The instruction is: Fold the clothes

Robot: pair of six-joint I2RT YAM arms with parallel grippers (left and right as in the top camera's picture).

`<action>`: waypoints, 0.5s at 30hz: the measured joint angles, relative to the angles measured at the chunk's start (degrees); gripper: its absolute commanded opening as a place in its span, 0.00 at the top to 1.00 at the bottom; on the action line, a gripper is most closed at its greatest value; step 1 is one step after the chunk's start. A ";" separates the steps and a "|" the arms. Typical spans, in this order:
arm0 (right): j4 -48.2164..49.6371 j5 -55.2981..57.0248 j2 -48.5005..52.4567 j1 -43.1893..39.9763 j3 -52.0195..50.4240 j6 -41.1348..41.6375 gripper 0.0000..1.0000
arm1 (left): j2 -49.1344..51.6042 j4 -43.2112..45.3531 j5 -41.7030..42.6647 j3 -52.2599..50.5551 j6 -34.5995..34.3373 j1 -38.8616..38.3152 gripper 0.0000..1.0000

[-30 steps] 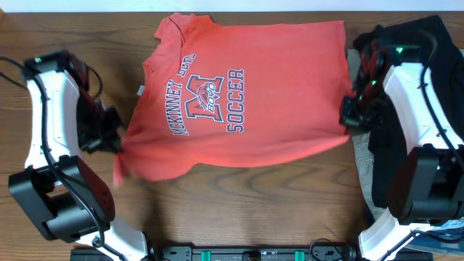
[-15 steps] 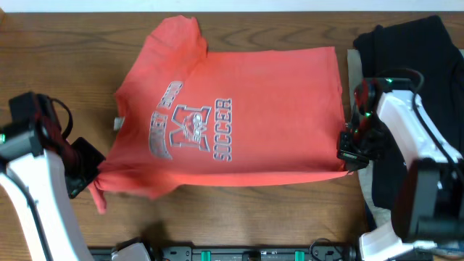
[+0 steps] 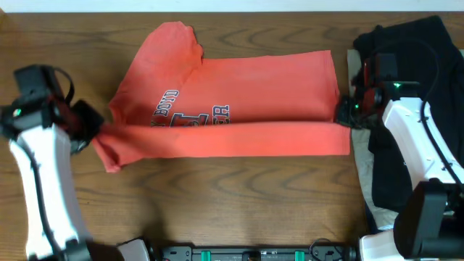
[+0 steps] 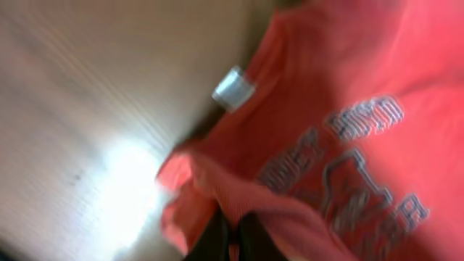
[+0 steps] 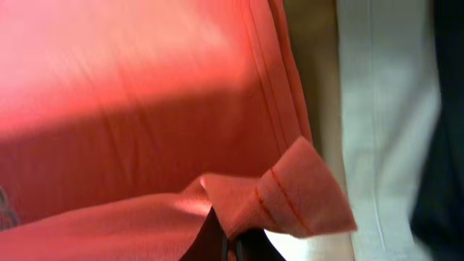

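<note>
The orange-red T-shirt [image 3: 239, 83] lies on the wooden table, its near long edge lifted and folded over the chest lettering [image 3: 190, 116]. My left gripper [image 3: 93, 125] is shut on the shirt's left sleeve edge; in the left wrist view the fingers [image 4: 233, 243] pinch the cloth [image 4: 348, 87], and the picture is blurred. My right gripper [image 3: 344, 116] is shut on the hem corner at the right; in the right wrist view the fingers [image 5: 230, 243] hold the folded hem corner [image 5: 290, 192].
A black garment [image 3: 424, 80] lies over a grey cloth [image 3: 357, 69] at the right, under my right arm. The wooden table [image 3: 232, 203] runs across the front. A white neck label [image 4: 232, 87] shows in the left wrist view.
Both grippers have carried the shirt's near edge away from the front toward the back, folding it over the lettering. The shirt now looks narrower, and the lettering is half covered.
</note>
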 measured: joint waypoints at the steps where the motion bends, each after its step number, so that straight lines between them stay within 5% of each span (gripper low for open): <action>1: 1.42 -0.04 0.52 0.22 0.00 0.02 0.99 | 1.53 1.97 0.26 0.00 -0.02 -0.31 0.94; 3: 5.07 -0.09 2.16 0.81 -0.02 0.02 0.98 | 5.33 5.97 0.68 -0.02 -0.02 -0.94 0.94; 5: 9.03 -0.11 4.07 1.11 -0.02 0.24 0.86 | 8.57 9.20 1.25 -0.07 0.04 -1.42 0.93; 6: 10.51 -0.04 4.72 1.16 -0.02 0.68 0.82 | 10.32 11.26 2.29 -0.09 0.28 -1.70 0.83; 7: 12.20 0.07 5.60 1.16 -0.02 0.68 0.70 | 11.69 12.87 3.30 -0.09 1.01 -1.90 0.62; 8: 13.55 0.17 6.40 1.16 -0.02 0.94 0.53 | 13.11 14.03 4.20 -0.09 1.42 -2.10 0.48; 10: 14.88 0.31 7.37 1.16 -0.02 1.14 0.38 | 15.08 14.47 5.70 -0.09 2.12 -2.40 0.35; 15: 12.22 1.18 7.89 1.16 -0.02 1.07 0.43 | 16.55 10.21 5.90 -0.11 4.48 -2.27 0.22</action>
